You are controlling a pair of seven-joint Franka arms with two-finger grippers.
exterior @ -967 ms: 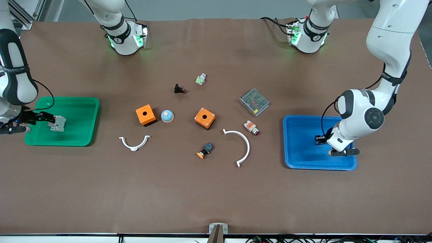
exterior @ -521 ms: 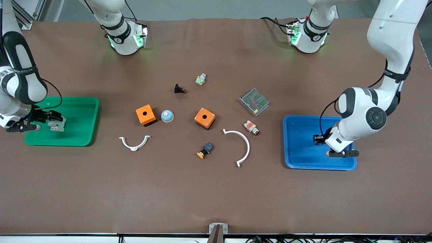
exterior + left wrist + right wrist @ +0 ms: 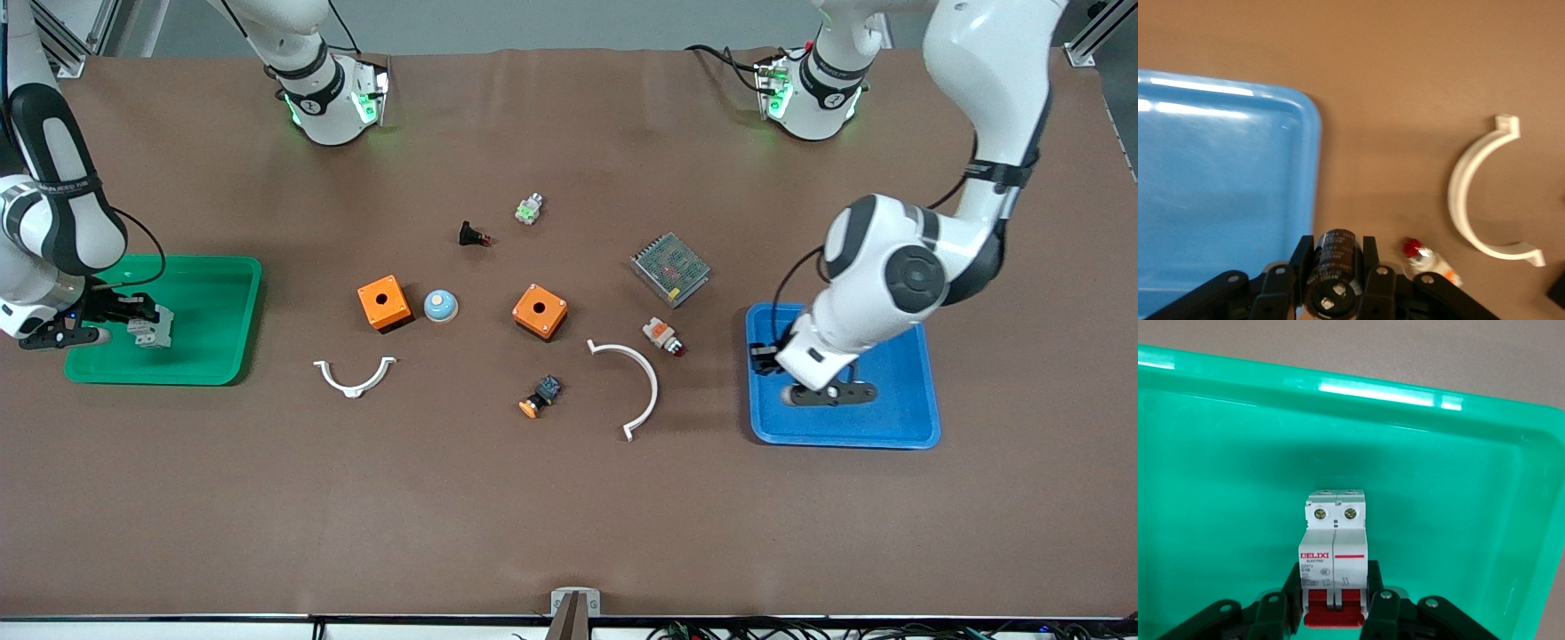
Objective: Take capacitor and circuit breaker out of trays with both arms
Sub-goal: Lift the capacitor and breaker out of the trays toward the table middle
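Left gripper [image 3: 1335, 283] shifted; capacitor [image 3: 1333, 270] between fingers [image 3: 1373, 267].

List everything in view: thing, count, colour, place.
breaker: 1, white-grey with red levers, in the right end effector, over the green tray
capacitor: 1, black, in the left end effector, over the blue tray's edge
green tray: 1, right arm's end of the table
blue tray: 1, left arm's end
orange boxes: 2, mid-table
blue-white dome: 1, between the boxes
white curved brackets: 2, nearer the camera than the boxes
grey mesh unit: 1, near the blue tray
small button parts: 4, scattered mid-table
right end effector: shut on the breaker
left end effector: shut on the capacitor
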